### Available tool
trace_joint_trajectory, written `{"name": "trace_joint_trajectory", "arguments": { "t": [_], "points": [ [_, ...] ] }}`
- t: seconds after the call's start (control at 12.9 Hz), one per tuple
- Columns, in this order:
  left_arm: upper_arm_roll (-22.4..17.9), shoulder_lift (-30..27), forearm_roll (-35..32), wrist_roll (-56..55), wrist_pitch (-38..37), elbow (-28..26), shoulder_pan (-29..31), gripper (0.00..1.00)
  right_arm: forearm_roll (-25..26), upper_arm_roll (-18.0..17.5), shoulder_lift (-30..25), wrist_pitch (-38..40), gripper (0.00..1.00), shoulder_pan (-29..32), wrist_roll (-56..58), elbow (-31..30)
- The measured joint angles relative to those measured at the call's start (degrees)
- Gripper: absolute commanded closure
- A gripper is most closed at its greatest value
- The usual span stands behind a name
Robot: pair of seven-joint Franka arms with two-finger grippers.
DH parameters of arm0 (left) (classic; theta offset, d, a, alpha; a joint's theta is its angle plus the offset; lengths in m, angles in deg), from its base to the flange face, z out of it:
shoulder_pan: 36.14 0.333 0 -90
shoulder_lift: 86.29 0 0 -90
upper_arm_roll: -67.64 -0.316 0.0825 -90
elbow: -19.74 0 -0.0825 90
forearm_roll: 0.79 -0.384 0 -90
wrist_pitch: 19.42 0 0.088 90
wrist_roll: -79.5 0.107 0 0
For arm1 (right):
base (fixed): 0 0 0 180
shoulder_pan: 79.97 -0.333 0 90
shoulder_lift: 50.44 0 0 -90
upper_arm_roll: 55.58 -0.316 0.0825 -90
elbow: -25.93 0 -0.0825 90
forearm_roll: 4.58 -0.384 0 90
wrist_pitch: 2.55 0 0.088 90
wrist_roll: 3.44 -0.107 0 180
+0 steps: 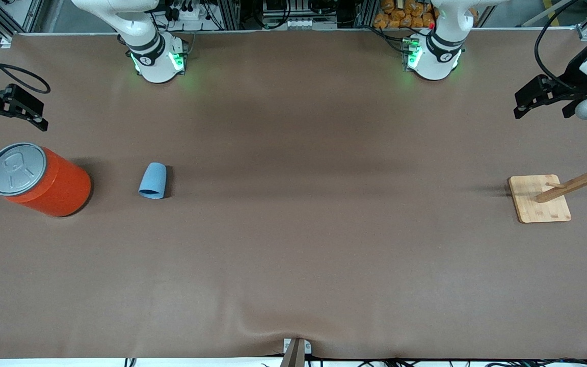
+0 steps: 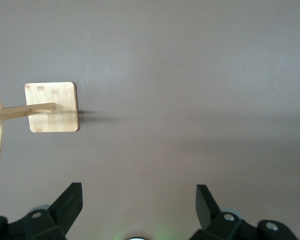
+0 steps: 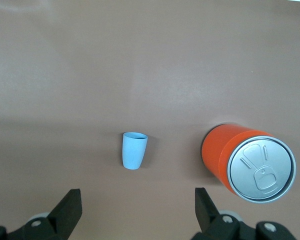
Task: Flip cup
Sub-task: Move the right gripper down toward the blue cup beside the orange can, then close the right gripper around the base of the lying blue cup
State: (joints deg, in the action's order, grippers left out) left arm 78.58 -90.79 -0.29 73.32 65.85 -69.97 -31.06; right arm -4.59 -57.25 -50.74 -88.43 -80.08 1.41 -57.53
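Observation:
The light-blue cup [image 1: 153, 180] lies on its side on the brown table, its mouth toward the front camera, beside the orange can. It also shows in the right wrist view [image 3: 134, 150], with its darker inside visible at the rim. My right gripper [image 1: 38, 114] [image 3: 137, 202] is open and empty, up over the table at the right arm's end, apart from the cup. My left gripper [image 1: 523, 104] [image 2: 140, 200] is open and empty, up over the table at the left arm's end, and waits there.
A big orange can [image 1: 44, 181] [image 3: 245, 160] with a grey lid stands at the right arm's end, beside the cup. A wooden rack [image 1: 540, 199] [image 2: 52, 107] with pegs on a square base stands at the left arm's end.

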Motion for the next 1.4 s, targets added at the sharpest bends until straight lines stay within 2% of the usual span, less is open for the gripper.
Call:
{"name": "trace_joint_trajectory", "arguments": {
  "t": [0.62, 1.01, 1.16, 1.4],
  "points": [
    [-0.33, 0.04, 0.01, 0.00, -1.18, 1.86, 0.19, 0.00, 0.00, -0.05, 0.82, 0.47, 0.00, 0.00, 0.58, -0.05],
    [-0.34, 0.14, 0.02, 0.09, -1.40, 1.90, 0.19, 0.00, -0.03, -0.38, 10.44, 0.60, 0.00, -0.14, 1.07, -0.68],
    [-0.35, 0.14, 0.02, 0.09, -1.43, 1.91, 0.20, 0.00, -0.39, -0.76, 12.60, -2.51, 0.00, -0.54, -0.34, -4.34],
    [-0.36, 0.16, 0.02, 0.12, -1.47, 1.91, 0.20, 0.00, -1.95, -1.07, 12.39, -11.41, 0.00, -1.34, -3.38, -15.26]
  ]
}}
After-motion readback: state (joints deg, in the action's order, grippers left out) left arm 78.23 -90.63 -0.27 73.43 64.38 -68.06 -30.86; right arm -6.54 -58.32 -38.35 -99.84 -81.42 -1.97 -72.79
